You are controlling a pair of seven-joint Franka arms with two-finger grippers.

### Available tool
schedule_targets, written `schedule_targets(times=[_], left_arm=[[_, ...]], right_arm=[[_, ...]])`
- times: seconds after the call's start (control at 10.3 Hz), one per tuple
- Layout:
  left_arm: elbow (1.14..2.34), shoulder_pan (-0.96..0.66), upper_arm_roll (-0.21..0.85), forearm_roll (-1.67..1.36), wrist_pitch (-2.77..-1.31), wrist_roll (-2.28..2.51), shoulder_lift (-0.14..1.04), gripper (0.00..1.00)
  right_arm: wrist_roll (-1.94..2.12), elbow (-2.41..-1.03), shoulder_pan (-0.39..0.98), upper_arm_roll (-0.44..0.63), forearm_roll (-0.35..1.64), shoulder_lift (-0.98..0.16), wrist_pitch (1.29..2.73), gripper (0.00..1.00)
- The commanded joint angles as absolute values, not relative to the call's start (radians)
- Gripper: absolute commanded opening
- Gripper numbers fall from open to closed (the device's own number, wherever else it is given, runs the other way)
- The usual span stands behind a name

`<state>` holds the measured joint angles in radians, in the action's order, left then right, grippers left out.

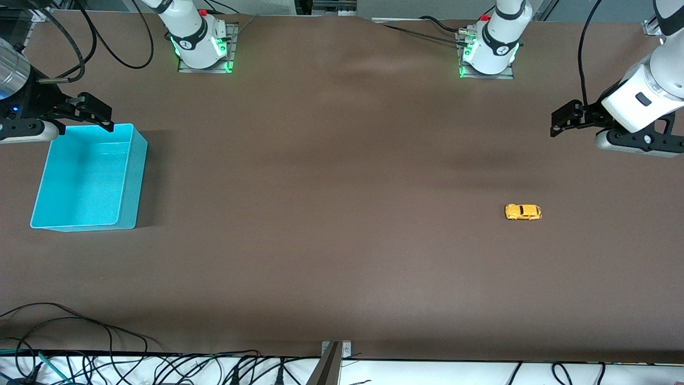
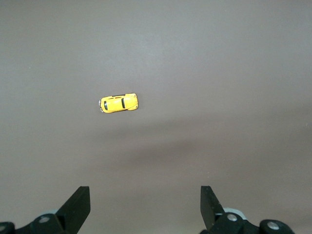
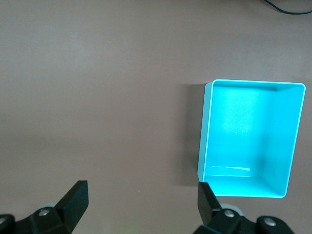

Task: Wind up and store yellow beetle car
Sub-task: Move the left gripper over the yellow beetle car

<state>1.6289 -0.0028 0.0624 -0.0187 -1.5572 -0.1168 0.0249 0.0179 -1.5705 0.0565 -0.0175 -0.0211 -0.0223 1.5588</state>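
— Beetle car storage has not really begun, has it? Start with the big things.

— The tabletop (image 1: 342, 214) is brown and mostly bare. The turquoise bin (image 1: 131, 176) sits at the right arm's end and looks empty in the right wrist view. The yellow beetle car (image 1: 523, 212) stands on its wheels on the tabletop toward the left arm's end, well apart from the bin and untouched.

— So which step is this?

— I judge it the very start: neither winding nor storing is done. The car has to be reached first.

— What does that call for?

— The left arm is the closer one. It would need to come down over the car and line its fingers across the narrow body, since the car is tiny against that wide gap.

— And the arms?

— The left pincer (image 1: 556, 124) hangs in the air over bare tabletop near the edge, fingers spread wide, holding nothing. The right pincer (image 1: 101, 115) hovers over the bin's rim on the side toward the arm bases, likewise released and empty; that arm seems to wait.
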Motion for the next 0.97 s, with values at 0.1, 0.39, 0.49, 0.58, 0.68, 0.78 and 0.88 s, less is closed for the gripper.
schedule_targets(times=[0.1,0.39,0.49,0.58,0.68,0.78,0.88], left_arm=[[1.568,-0.003,0.061,0.095,-1.543,-0.409,0.087,1.0],[1.528,0.017,0.06,0.117,-1.577,-0.717,0.138,1.0],[1.548,0.05,0.06,0.114,-1.615,-0.845,0.144,1.0],[1.557,0.084,0.061,0.112,-1.624,-0.971,0.165,1.0],[1.563,0.106,0.061,0.11,-1.646,-1.079,0.188,1.0],[1.586,0.115,0.061,0.103,-1.676,-1.154,0.205,1.0],[1.639,0.129,0.061,0.1,-1.736,-1.205,0.21,1.0]], right_arm=[[0.021,-1.548,0.058,-0.018,-0.031,-0.031,1.545,1.0],[0.025,-1.546,0.054,-0.014,-0.025,-0.031,1.545,1.0],[0.023,-1.546,0.054,-0.015,-0.025,-0.031,1.545,1.0],[0.025,-1.546,0.052,-0.014,-0.023,-0.031,1.545,1.0],[0.026,-1.546,0.052,-0.009,-0.021,-0.031,1.545,1.0],[0.023,-1.531,0.052,-0.012,-0.021,-0.031,1.543,1.0],[0.023,-1.528,0.052,-0.012,-0.02,-0.029,1.542,1.0]])
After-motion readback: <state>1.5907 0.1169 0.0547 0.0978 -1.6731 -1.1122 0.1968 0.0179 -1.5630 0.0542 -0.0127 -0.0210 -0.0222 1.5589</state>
